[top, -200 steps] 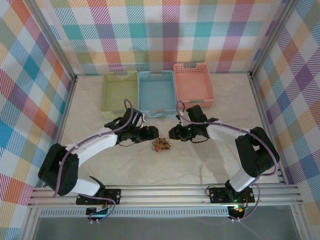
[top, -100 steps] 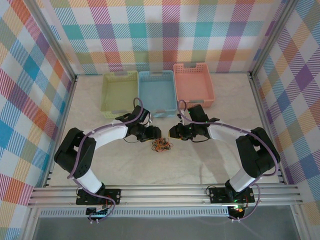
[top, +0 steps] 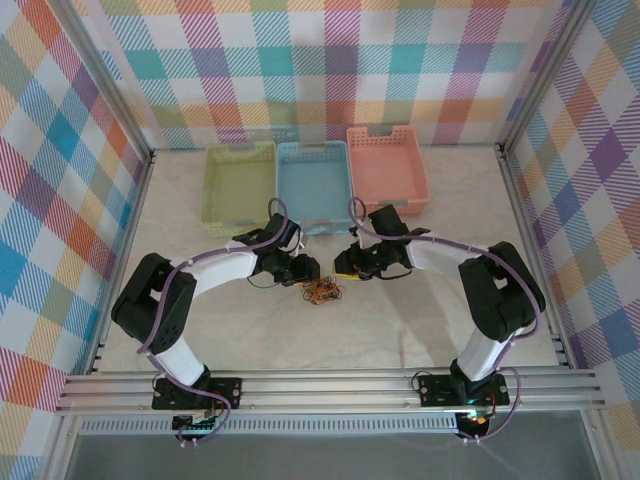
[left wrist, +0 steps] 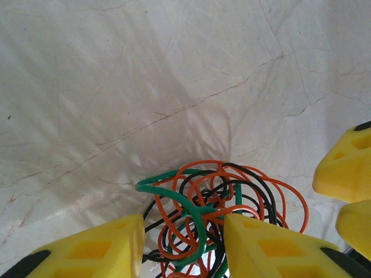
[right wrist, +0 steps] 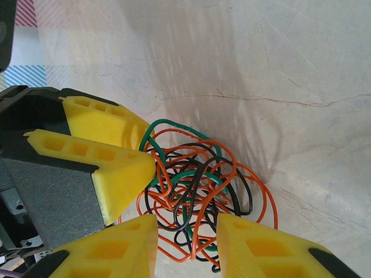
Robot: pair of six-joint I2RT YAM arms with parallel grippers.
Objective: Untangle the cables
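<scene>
Both arms have swung inward, so the left claw and right claw flank the knotted cables mid-worktop, each narrowed near loose loops but not yet clamped, probably to pinch separate strands and pull them apart.

Marbled table under tangled cables, three baskets
</scene>
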